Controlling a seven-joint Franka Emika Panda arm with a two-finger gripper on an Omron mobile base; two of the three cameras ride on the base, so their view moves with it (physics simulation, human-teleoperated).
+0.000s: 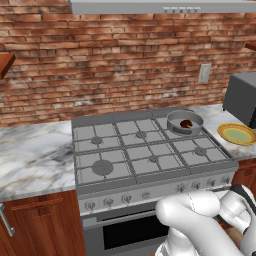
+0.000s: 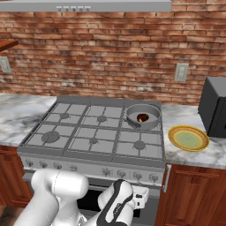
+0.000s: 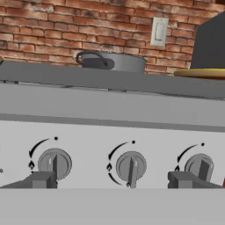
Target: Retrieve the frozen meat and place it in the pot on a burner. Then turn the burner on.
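While gripper [image 3: 112,180] gapes before 3 knobs [image 3: 131,167] — meat [image 2: 143,117] in pot [image 2: 143,115], plate [image 2: 188,138] beside.

Glossy white rounded arm [image 1: 200,215] links, dark joint bands; end effector [image 3: 112,180] fingertips dark grey.

Yellow plate [image 1: 236,134] beside dark microwave [image 1: 242,98]

A red brick wall [image 1: 100,55] is seen behind a marble counter [image 1: 30,155]. Reddish wooden cabinets [image 2: 194,194] are fitted below it. A grey range hood [image 1: 160,6] is mounted at the top. A wall outlet [image 2: 181,72] is set at the wall's right.
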